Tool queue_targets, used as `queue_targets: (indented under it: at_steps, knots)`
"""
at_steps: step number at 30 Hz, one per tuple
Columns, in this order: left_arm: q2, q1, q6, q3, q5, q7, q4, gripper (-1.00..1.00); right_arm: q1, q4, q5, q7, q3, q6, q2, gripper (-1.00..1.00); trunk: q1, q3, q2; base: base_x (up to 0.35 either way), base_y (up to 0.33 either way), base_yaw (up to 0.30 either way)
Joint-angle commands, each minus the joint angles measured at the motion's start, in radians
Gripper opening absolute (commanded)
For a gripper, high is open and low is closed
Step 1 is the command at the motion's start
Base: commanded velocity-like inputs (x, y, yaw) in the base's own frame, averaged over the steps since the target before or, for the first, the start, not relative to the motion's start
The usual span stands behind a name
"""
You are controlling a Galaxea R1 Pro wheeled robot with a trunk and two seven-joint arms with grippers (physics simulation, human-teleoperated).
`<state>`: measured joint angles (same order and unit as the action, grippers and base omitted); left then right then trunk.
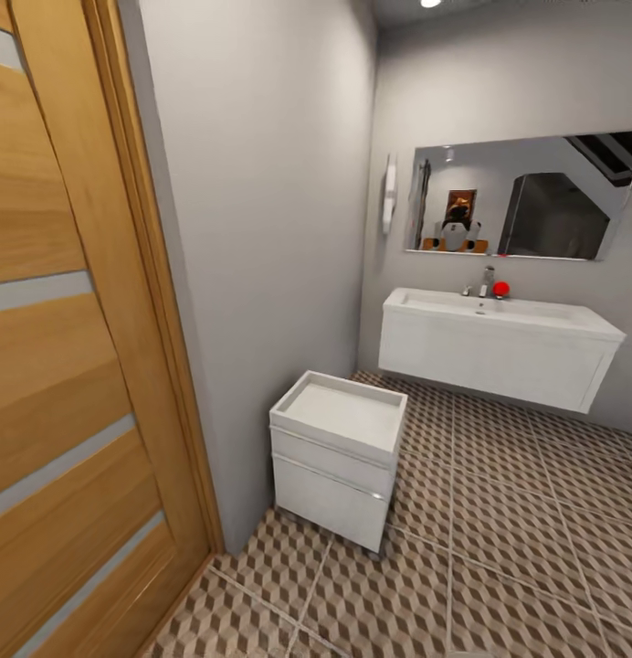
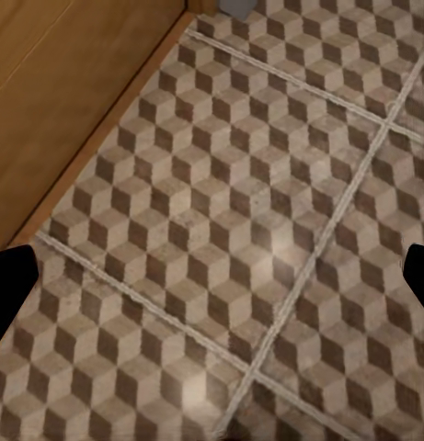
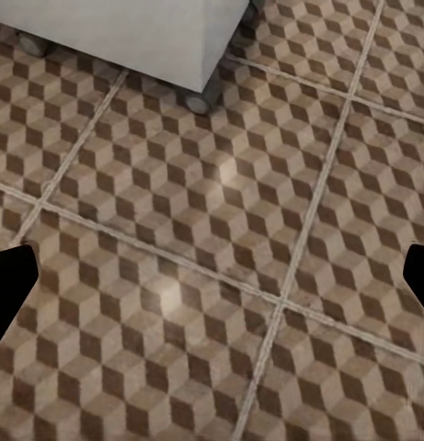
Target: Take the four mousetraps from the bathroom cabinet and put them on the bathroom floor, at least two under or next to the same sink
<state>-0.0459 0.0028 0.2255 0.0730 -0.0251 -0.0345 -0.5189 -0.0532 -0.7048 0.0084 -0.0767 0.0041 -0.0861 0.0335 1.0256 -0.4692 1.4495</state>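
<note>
The bathroom sink (image 1: 499, 345), a wide white wall-hung basin with a chrome tap (image 1: 486, 281), hangs on the far wall at the right of the head view. The bathroom floor (image 1: 499, 548), tiled in a brown and beige cube pattern, spreads beneath it. The mousetraps are out of view. My left gripper (image 2: 212, 280) is open above bare tiles, its dark fingertips (image 2: 9, 285) at the frame's sides. My right gripper (image 3: 212, 280) is open too, over tiles beside a white unit's wheeled base (image 3: 120, 37).
A small white boxy unit (image 1: 339, 457) with a recessed top stands against the grey wall (image 1: 261, 228). An orange-brown wooden door (image 1: 69, 366) fills the left side. A mirror (image 1: 521, 196) hangs over the sink, and a red object (image 1: 500, 289) sits by the tap.
</note>
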Motion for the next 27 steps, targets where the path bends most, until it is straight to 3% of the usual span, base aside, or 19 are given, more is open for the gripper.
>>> queue_targets:
  at_steps: [1, 27]
  knots:
    - [0.0, 0.0, 0.002, -0.001, -0.003, -0.002, -0.001, 1.0, -0.001, 0.001, 0.001, -0.004, 0.001, -0.003, 0.0, 1.0, -0.001, -0.001, 0.001, -0.246, -0.072, 0.049]
    - [0.001, 0.0, 0.002, -0.002, -0.003, -0.002, -0.001, 1.0, 0.0, 0.001, 0.001, -0.005, 0.001, -0.003, 0.0, 1.0, -0.001, -0.001, 0.001, -0.033, -0.009, 0.234]
